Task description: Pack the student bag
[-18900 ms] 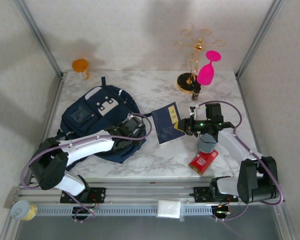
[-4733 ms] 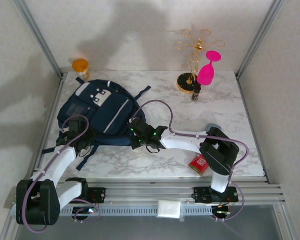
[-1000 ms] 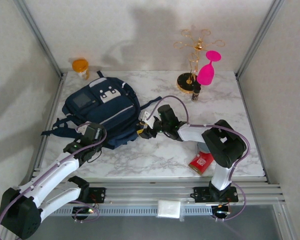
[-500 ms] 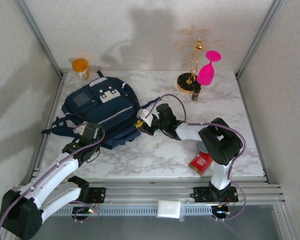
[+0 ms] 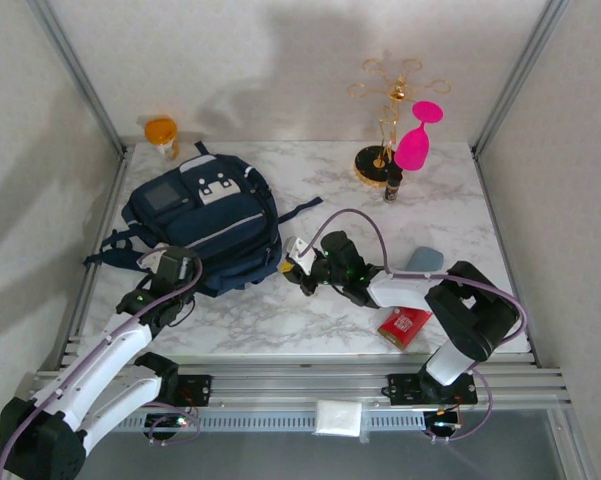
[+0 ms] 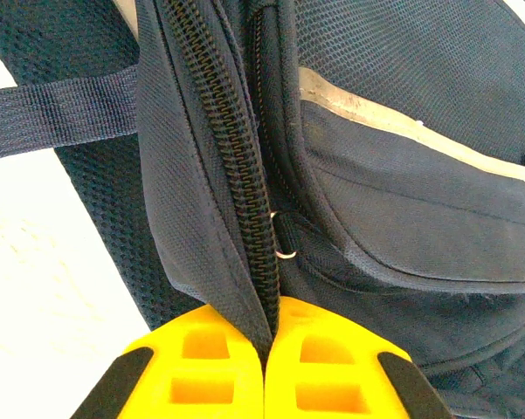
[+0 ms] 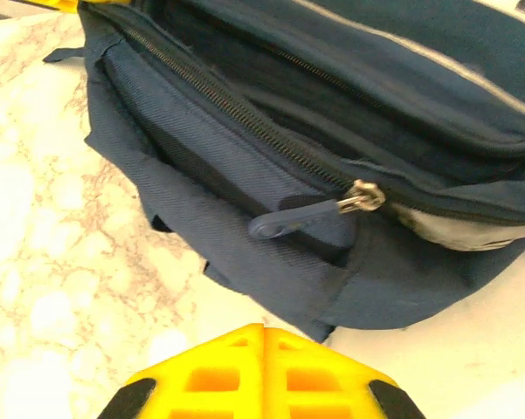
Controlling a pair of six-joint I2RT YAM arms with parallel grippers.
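Top view: bag (image 5: pixel 205 215) lies flat on the table (image 5: pixel 310 310), in its 10 o'clock area, top end toward 12, straps trailing off toward 8.

Left gripper (image 5: pixel 175 268) sits at the bag's 6 o'clock edge. Left wrist view: left gripper (image 6: pixel 266 345) is clenched on the bag (image 6: pixel 402 113). A fold of navy fabric carrying the zip (image 6: pixel 245 201) runs straight down between the two yellow fingers (image 6: pixel 192 367), which press together on it. A small metal ring (image 6: pixel 284 251) hangs just at 1 o'clock of the pinch. A strap (image 6: pixel 61 113) crosses at 10 o'clock.

Right gripper (image 5: pixel 292 268) is at the bag's 4 o'clock corner, just beside it. Right wrist view: right gripper (image 7: pixel 262 336) is clenched with nothing in it, yellow fingers (image 7: pixel 201 380) meeting flat. The bag (image 7: pixel 245 148) fills the space from 11 to 3 o'clock of the tips. Its lowest fabric corner is just at 3 o'clock of them; contact or a gap, cannot tell. The pull (image 7: pixel 284 227) lies at 12 o'clock of the tips, apart from them, hanging from a slider (image 7: pixel 362 196) at 1 o'clock.

Rest of the top view: red box (image 5: pixel 405 325) at 5 o'clock of the table, grey pouch (image 5: pixel 423 260) at 3, pink glass (image 5: pixel 417 140) and gold stand (image 5: pixel 383 110) at 1, orange cup (image 5: pixel 162 135) at 11, beyond the bag's top end.
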